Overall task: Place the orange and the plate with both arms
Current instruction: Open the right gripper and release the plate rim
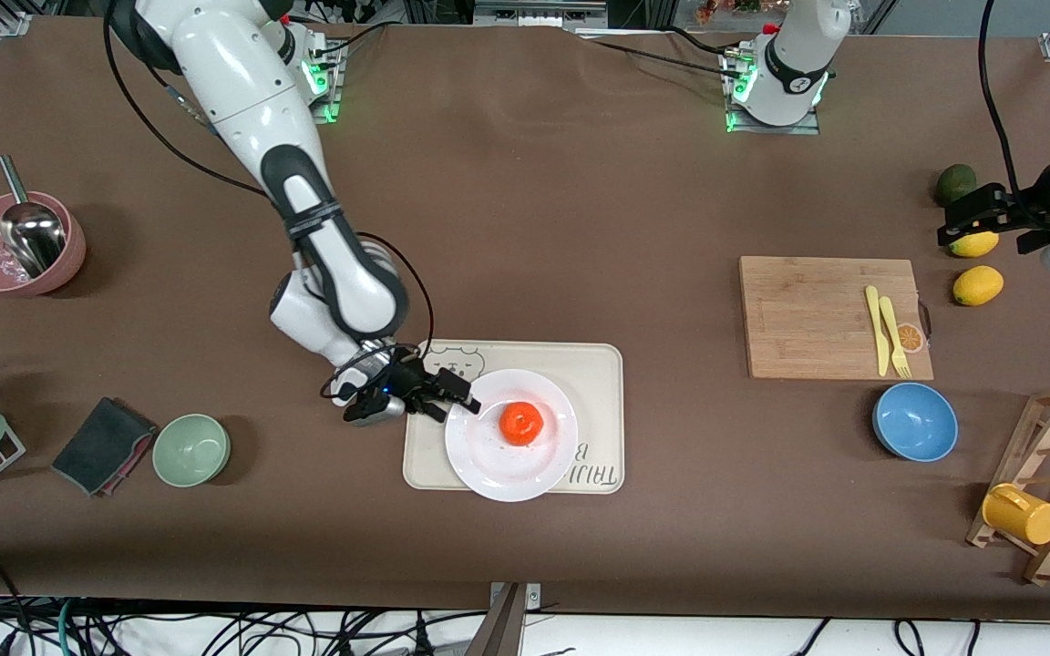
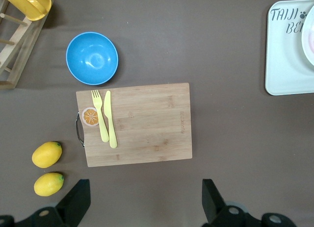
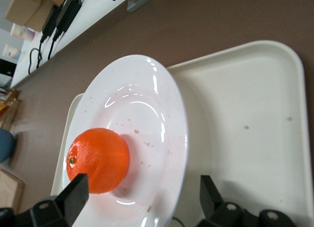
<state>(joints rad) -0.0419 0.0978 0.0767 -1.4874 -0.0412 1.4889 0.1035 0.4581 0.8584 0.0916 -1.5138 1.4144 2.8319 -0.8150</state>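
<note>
Sitting in the middle of the plate [image 1: 511,435] is the orange [image 1: 520,423], and nothing is holding it. The plate lies on the cream tray [image 1: 598,364] with the bear picture, and the tray lies on the tabletop [image 1: 525,210].

Right beside the plate's rim, on the side toward the right arm's end of the tabletop, is the right hand [image 1: 454,394]. Its fingers are spread wide with nothing between them. In the right wrist view the orange [image 3: 98,160] shows just in front of one finger [image 3: 73,195], and the plate [image 3: 162,119] fills the space ahead of the hand.

The left hand [image 1: 970,219] hangs over the two yellow lemons [image 1: 978,285] near the left arm's end of the tabletop. It is wide too and holds nothing. That arm looks like it is waiting. Below it, in its own wrist view, lie the wooden board [image 2: 142,124] with the yellow fork [image 2: 99,114] and knife [image 2: 110,118], and the blue bowl [image 2: 92,58] beside the board.

It looks like the placing part is done, since the orange rests on the plate and the plate on the tray. The step in hand seems to be letting go. The next move calls for the right hand to pull away gently, without bumping the plate's rim or rolling the orange.
</note>
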